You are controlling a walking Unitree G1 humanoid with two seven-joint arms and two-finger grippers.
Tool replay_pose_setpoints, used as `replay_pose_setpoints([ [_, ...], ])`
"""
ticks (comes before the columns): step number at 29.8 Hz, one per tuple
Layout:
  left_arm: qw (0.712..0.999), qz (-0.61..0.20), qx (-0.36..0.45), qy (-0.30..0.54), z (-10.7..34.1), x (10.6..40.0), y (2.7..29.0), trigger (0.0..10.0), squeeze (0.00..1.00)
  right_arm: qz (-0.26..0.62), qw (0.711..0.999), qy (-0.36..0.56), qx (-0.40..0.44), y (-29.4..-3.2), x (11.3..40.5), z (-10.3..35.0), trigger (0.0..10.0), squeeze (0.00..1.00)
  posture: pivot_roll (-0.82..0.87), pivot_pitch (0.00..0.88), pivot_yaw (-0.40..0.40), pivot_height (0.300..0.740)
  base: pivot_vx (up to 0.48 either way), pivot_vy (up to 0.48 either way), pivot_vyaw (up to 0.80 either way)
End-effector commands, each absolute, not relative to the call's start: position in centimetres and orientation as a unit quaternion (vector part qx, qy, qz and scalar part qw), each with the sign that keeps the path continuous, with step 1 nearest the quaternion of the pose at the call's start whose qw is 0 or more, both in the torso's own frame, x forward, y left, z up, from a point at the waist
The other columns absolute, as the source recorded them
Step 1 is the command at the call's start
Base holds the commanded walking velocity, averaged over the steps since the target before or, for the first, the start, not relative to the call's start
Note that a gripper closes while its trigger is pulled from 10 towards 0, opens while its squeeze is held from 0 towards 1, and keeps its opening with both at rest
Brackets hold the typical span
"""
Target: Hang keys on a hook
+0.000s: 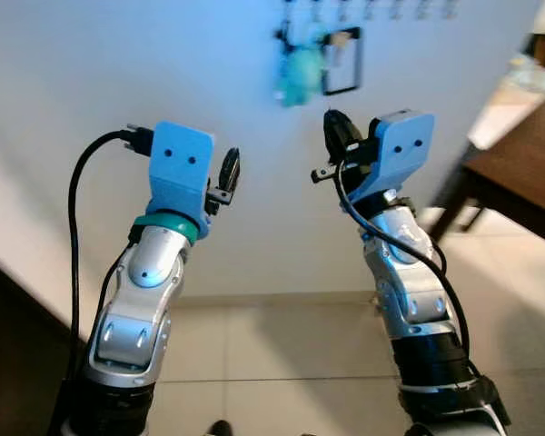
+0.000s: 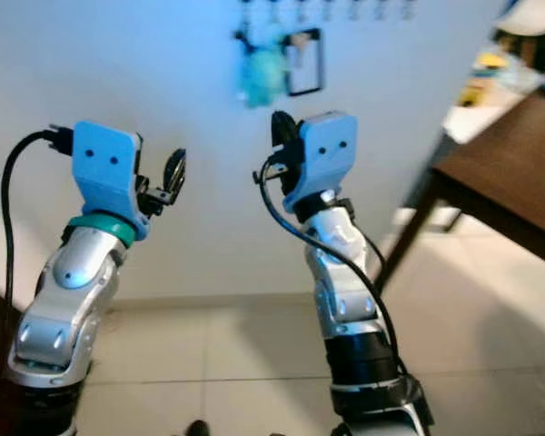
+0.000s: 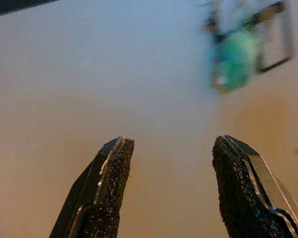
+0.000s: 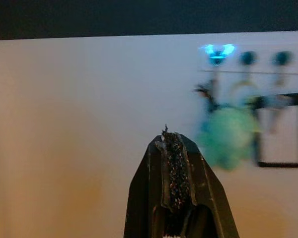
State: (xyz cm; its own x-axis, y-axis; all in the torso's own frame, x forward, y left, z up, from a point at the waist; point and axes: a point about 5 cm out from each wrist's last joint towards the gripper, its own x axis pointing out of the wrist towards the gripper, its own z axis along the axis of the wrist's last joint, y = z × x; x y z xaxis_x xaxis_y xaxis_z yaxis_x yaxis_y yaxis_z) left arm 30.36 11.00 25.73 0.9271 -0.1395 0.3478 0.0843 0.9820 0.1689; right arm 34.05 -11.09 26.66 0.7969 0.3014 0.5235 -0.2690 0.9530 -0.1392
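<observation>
- The right gripper (image 4: 175, 148), fingers pressed together, points at a pale wall (image 4: 79, 109).
- A blurred teal fob (image 4: 227, 139), apparently with keys, hangs from a hook (image 4: 217, 52).

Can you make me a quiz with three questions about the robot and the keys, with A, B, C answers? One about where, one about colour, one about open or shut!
1. Where are the keys with the fluffy ball?
A. On the floor
B. Hanging on the wall from a row of hooks
C. On the brown table

2. What colour is the fluffy ball?
A. Teal green
B. Red
C. Yellow

3. How are the robot's grippers?
A. Both open
B. Left gripper open, right gripper shut
C. Both shut

Answers:
1. B: the bunch hangs high on the wall under the hooks, between the two raised arms.
2. A: it looks teal green in every view, though blurred.
3. B: the left gripper has a wide gap between its fingers with nothing in it, while the right gripper has its fingers pressed together, holding nothing.
</observation>
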Motion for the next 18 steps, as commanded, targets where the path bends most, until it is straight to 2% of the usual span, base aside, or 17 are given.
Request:
replay_pose_setpoints([
  [1, 0.980, -0.057, 0.083, -0.173, 25.33, 30.42, 10.98, 10.0, 0.00, 0.151, 0.946, -0.286, -0.027, -11.05, 34.05, 26.90, 10.0, 0.00, -0.04, 0.051, 0.074, 0.740, 0.000, 0.000, 0.76],
  [4, 0.979, -0.059, 0.086, -0.175, 25.35, 30.40, 10.93, 10.0, 0.00, 0.147, 0.947, -0.285, -0.023, -11.10, 34.07, 26.89, 10.0, 0.00, -0.04, 0.056, 0.077, 0.740, 0.100, 0.000, 0.00],
  [18, 0.978, -0.062, 0.087, -0.177, 25.36, 30.42, 10.79, 10.0, 0.00, 0.144, 0.947, -0.285, -0.018, -11.26, 34.04, 26.90, 10.0, 0.00, -0.04, 0.063, 0.077, 0.740, 0.418, 0.000, 0.00],
])
